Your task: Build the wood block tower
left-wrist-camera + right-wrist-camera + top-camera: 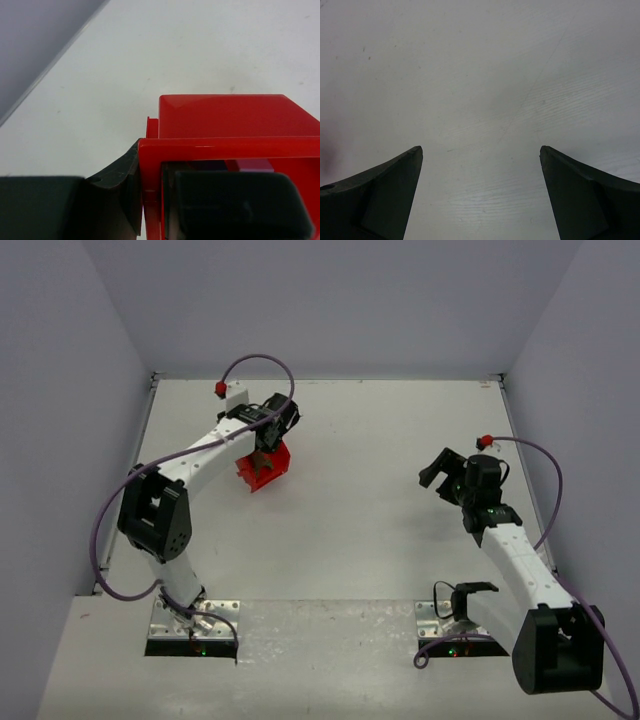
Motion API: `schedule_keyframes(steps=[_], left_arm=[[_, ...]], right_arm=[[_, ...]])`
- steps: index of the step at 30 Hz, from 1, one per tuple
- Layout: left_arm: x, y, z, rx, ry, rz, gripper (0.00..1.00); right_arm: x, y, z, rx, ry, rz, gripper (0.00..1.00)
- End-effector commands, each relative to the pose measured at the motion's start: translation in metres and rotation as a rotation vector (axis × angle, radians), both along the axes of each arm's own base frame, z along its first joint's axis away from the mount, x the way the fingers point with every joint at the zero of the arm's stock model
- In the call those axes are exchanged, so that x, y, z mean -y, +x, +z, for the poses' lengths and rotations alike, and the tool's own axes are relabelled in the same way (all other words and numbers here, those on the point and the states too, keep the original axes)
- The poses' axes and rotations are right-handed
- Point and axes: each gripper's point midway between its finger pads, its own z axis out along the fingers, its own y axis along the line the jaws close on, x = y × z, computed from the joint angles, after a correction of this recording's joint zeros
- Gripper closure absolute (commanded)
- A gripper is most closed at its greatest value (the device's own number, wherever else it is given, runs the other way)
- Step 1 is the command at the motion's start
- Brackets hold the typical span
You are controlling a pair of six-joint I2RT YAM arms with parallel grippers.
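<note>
My left gripper is shut on the near wall of a red plastic bin, one finger outside the wall and one inside. The bin hangs tilted over the table's back left. The left wrist view shows my left gripper clamping the red rim. A sliver of a lilac-purple block shows inside, behind the inner finger; the bin and that finger partly hide the other blocks. No tower stands anywhere in view. My right gripper hovers open over bare table on the right, and the right wrist view shows nothing between the fingers of my right gripper.
White table with grey walls on three sides. The two arm bases are bolted at the near edge. Purple cables loop around both arms.
</note>
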Motion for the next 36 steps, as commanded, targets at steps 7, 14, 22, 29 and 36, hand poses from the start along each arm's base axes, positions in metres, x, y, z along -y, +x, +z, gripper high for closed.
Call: schedule_keyframes(steps=[7,14,22,29,36], left_arm=[[0.003,0.023,0.012,-0.014,0.278,0.092,1.0],[0.008,0.038,0.022,-0.092,0.386,0.035,1.0],[0.029,0.066,0.034,-0.222,0.663,-0.057,1.0],[0.062,0.078,0.038,-0.293,0.912,-0.075,1.0],[0.075,0.086,0.038,-0.378,0.963,-0.098,1.0]], right_arm=[[0.005,0.0,0.012,0.046,-0.004,-0.031,0.01],[0.007,0.001,0.008,0.034,-0.008,-0.041,0.01],[0.007,0.002,0.004,0.016,-0.013,-0.039,0.01],[0.01,0.002,0.003,0.013,-0.022,-0.051,0.01],[0.011,0.003,0.002,0.007,-0.024,-0.054,0.01]])
